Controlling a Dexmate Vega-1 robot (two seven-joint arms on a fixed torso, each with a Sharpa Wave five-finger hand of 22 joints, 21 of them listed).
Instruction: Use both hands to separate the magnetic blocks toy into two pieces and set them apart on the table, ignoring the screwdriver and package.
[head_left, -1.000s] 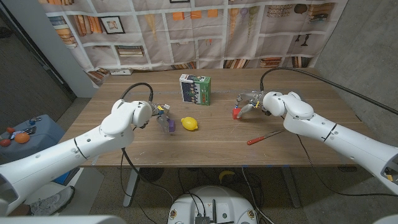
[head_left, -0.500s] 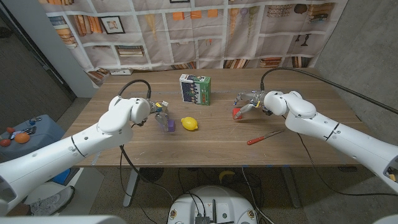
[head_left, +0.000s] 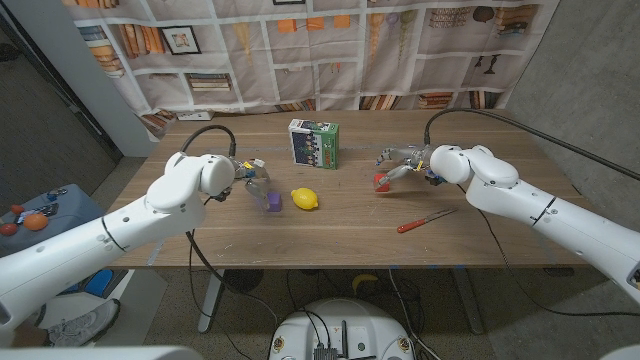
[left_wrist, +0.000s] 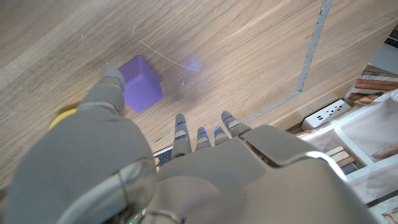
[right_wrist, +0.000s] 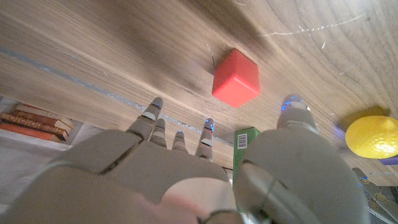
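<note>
The left hand (head_left: 248, 176) is spread and holds nothing, with the purple block (head_left: 273, 201) at its 4 o'clock. The right hand (head_left: 400, 165) is spread and empty too, the red block (head_left: 381, 183) at its 7 o'clock.

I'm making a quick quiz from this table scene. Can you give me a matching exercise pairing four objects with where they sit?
Things:
1. purple block
2. red block
3. lemon
4. screwdriver

Places:
A. under the right arm, nearest the table's front edge
B. by the left robot hand
C. by the right robot hand
D. mid-table, in front of the green package

Pairs: 1-B, 2-C, 3-D, 4-A
</note>
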